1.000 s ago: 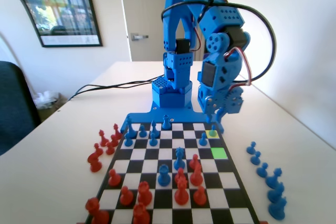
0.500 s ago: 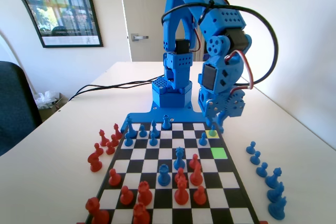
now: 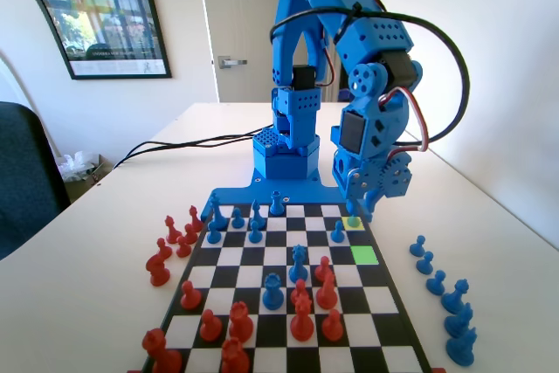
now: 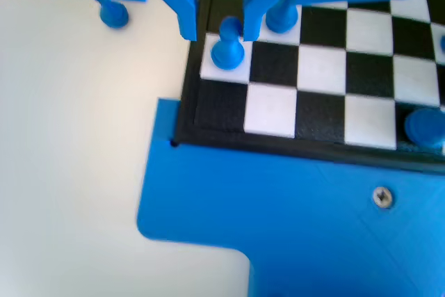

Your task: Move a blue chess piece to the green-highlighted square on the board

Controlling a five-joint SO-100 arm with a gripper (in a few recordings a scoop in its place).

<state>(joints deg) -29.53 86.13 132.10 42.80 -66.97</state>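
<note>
Blue chess piece [image 4: 227, 48] stands upright on a white square in the board's [image 4: 222, 113] edge column, second rank from the blue edge piece [image 4: 320, 227]. In the fixed view this square shows pale yellow [image 3: 354, 223]. Gripper [image 4: 217, 29] sits low, jaws parted and flanking the pawn's head, contact unclear. Green-highlighted square [image 3: 364, 255] lies two squares nearer the camera, same column.

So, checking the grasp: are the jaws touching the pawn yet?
Apart. In the wrist view the gripper straddles the pawn, with board visible only on the left side of its head.
</note>
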